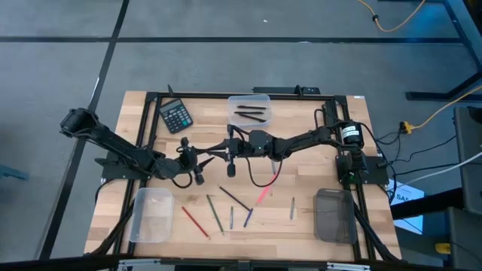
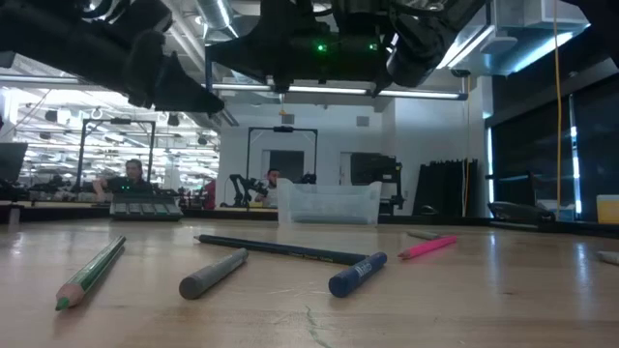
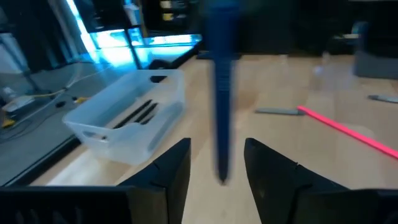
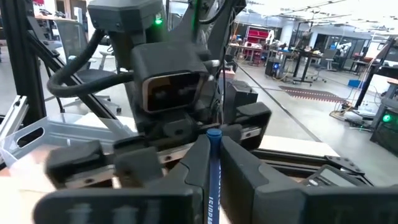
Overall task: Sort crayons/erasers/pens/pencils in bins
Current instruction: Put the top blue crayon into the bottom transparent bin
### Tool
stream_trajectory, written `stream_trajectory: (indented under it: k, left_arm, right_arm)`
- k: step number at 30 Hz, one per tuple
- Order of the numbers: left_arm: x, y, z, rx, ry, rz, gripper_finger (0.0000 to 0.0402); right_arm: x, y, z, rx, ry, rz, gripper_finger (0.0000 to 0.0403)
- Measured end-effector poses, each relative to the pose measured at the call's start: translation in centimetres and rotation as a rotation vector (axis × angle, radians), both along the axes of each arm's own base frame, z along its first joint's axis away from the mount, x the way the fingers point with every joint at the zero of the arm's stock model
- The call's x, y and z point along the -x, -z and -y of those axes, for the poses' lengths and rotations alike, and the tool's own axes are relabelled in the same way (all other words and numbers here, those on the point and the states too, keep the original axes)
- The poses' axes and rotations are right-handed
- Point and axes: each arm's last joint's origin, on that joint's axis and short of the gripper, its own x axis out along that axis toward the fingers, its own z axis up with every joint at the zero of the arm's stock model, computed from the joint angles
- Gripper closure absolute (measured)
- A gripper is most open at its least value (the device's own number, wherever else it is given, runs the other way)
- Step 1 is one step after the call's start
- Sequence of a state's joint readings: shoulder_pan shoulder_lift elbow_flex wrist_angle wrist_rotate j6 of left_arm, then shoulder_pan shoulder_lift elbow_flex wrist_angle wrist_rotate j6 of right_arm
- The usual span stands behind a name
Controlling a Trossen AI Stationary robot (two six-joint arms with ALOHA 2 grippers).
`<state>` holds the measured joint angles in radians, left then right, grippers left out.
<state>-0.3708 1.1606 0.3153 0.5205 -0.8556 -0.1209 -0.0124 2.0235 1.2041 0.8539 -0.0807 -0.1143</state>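
Note:
My right gripper [image 4: 211, 146] reaches over the table's middle [image 1: 230, 158] and is shut on a blue pen [image 3: 221, 93]. My left gripper [image 3: 217, 171] faces it at close range [image 1: 200, 165]. It is open, and its fingers stand on either side of the pen's lower tip [image 3: 222, 179] without touching. Other sticks lie flat on the near half of the table: red [image 1: 194, 220], green [image 1: 215, 213], black [image 1: 235, 197], pink [image 1: 263, 194] and grey [image 1: 292, 208]. A clear bin [image 1: 249, 109] at the far middle holds black sticks. My right gripper pinches the blue pen's barrel [image 4: 211, 163] between its two fingers. One end [image 4: 213, 132] sticks out past the fingertips. In the left wrist view the pen hangs roughly upright, clear of the table, with its lower tip free.
A second clear bin [image 1: 151, 214] sits at the near left and a smoky grey bin [image 1: 333, 214] at the near right. A black calculator [image 1: 175, 115] lies at the far left. A dark frame [image 1: 226, 95] borders the table. In the low view, people sit in the room beyond the table.

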Motion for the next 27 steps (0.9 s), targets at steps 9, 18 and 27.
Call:
stream_trajectory:
  k: [9, 18, 27]
  left_arm:
    - [0.1, -0.2, 0.7, -0.005, 0.043, 0.010, 0.0323]
    - [0.1, -0.2, 0.6, -0.056, 0.049, -0.019, 0.0393]
    - [0.2, 0.1, 0.9, -0.038, 0.091, -0.035, 0.0394]
  right_arm:
    - [0.0, 0.8, 0.0, -0.002, -0.001, -0.079, 0.0366]
    - [0.0, 1.2, 0.1, 0.019, -0.002, -0.124, 0.0365]
    - [0.1, 1.5, -0.4, 0.042, 0.018, -0.159, 0.0334]
